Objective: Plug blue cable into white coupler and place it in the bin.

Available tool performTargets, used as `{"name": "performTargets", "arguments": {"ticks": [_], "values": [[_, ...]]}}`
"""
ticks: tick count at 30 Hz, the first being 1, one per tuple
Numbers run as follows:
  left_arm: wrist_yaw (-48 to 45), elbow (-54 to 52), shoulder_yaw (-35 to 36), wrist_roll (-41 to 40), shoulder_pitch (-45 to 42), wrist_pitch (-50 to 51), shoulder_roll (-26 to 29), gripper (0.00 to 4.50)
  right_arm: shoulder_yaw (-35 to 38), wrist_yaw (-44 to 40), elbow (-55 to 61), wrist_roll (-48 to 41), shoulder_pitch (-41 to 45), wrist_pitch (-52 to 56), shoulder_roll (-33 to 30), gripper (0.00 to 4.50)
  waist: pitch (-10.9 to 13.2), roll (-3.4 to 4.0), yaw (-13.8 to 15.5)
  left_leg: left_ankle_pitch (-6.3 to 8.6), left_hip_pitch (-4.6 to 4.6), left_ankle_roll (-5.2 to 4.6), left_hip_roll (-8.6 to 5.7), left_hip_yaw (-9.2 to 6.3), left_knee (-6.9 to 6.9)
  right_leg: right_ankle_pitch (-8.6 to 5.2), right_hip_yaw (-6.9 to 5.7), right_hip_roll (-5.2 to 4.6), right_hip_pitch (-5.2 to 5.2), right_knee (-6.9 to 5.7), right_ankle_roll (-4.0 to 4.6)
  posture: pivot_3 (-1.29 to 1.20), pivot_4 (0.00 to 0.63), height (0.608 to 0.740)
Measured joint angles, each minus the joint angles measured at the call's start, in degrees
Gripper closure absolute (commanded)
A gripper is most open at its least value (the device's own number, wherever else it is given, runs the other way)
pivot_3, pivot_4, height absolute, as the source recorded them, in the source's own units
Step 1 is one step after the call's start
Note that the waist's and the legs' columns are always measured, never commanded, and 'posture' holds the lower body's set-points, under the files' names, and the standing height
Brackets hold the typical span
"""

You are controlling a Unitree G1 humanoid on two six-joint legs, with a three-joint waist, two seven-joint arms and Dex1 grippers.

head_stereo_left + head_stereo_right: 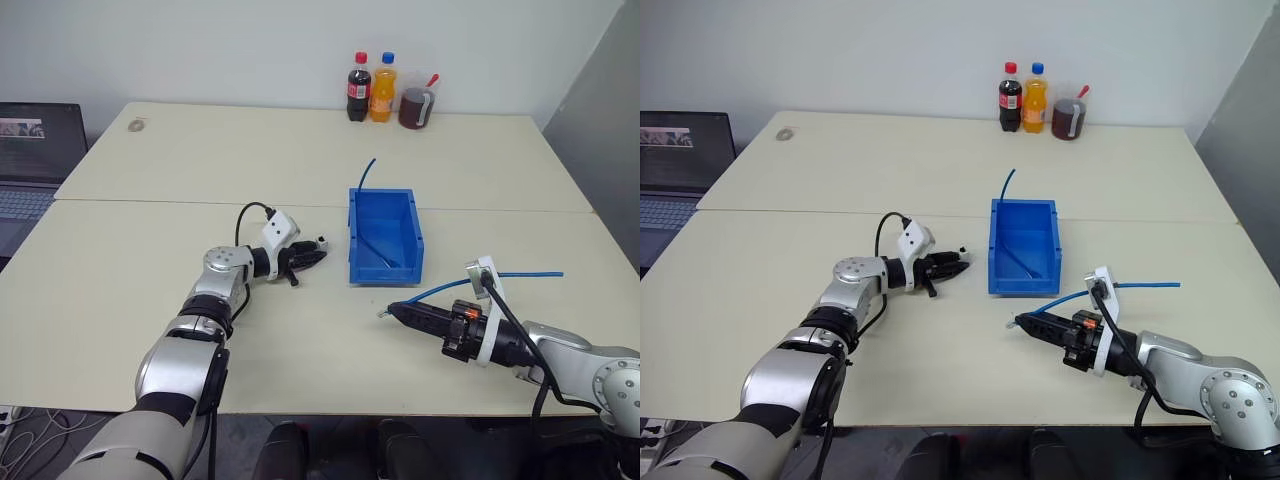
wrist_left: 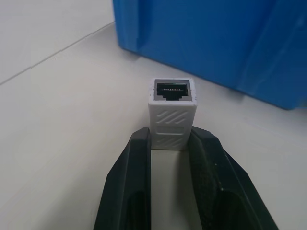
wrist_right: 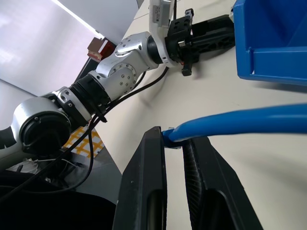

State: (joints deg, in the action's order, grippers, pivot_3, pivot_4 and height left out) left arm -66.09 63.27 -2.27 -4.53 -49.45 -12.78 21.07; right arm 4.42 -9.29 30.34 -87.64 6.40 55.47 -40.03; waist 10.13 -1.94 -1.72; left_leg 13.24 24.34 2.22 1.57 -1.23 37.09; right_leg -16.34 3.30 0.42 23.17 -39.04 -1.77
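Left arm's stretched low over the surface (image 1: 120,270), left claw (image 1: 318,251) pointing at the bin (image 1: 385,262) and clamped on the white coupler (image 2: 171,113), socket facing out. Right arm's bent in near the front edge, right claw (image 1: 392,311) pinched on the blue cable (image 1: 525,273) near its plug, cable trailing off to the right.

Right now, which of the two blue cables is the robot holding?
The blue cable held up off the table, pinched near its plug by the right gripper. The other cable sticks out of the bin.
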Motion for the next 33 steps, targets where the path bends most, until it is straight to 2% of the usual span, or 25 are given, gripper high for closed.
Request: {"name": "performTargets", "arguments": {"ticks": [6, 9, 12, 17, 21, 33], "values": [[-17.14, -24.09, -3.87, -3.47, 14.48, 6.19, 7.4, 3.74, -5.11, -7.57, 1.65, 12.61, 9.7, 0.09, -3.87, 4.31, -0.06, 0.11, -1.16, 0.0, -0.31, 0.0, 0.18, -0.07, -0.11, 0.01, 0.3, 0.12, -0.01, -0.07, 0.1, 0.0, 0.15, 0.74], [-19.8, -35.7, -5.44, -5.04, 21.31, 9.54, 9.42, 3.74, -10.18, -14.91, 1.57, 21.27, 14.91, -0.58, -5.29, 4.31, -0.08, 0.16, -1.05, 0.0, -0.34, 0.0, 0.2, -0.06, -0.1, 0.01, 0.31, 0.12, -0.03, -0.08, 0.13, 0.0, 0.15, 0.74], [-19.46, -41.63, -7.77, -5.45, 24.64, 9.83, 8.05, 3.74, -15.37, -22.2, -0.15, 30.13, 19.45, -3.69, -5.38, 4.31, -0.09, 0.16, -0.31, 0.0, -0.34, 0.0, 0.16, -0.05, -0.02, 0.02, 0.29, 0.07, -0.05, -0.08, 0.11, 0.0, 0.15, 0.74], [-16.27, -43.34, -10.29, -4.18, 25.38, 8.36, 4.94, 3.74, -23.72, -32.57, -5.83, 42.94, 22.87, -9.98, -3.95, 4.31, -0.1, 0.16, 0.43, 0.0, -0.32, 0.0, 0.1, -0.01, 0.06, 0.04, 0.29, -0.02, -0.09, -0.05, 0.07, 0.0, 0.15, 0.74], [-14.8, -42.79, -11.36, -3.29, 24.61, 6.98, 3.91, 3.74, -27.41, -38.62, -9.17, 49.94, 23.57, -13.81, -3.65, 4.31, -0.1, 0.16, 0.44, 0.0, -0.31, 0.0, 0.08, -0.02, 0.07, 0.06, 0.29, -0.04, -0.09, -0.05, 0.05, 0.0, 0.15, 0.74], [-14.22, -41.0, -12.0, -3.21, 23.86, 4.67, 3.77, 3.74, -31.04, -45.9, -17.11, 64.42, 24.03, -21.38, 1.08, 4.31, -0.13, 0.18, 0.29, -0.01, -0.42, -0.01, 0.06, -0.02, 0.1, 0.08, 0.29, 0.03, -0.16, -0.13, 0.08, 0.0, 0.15, 0.74]]}}
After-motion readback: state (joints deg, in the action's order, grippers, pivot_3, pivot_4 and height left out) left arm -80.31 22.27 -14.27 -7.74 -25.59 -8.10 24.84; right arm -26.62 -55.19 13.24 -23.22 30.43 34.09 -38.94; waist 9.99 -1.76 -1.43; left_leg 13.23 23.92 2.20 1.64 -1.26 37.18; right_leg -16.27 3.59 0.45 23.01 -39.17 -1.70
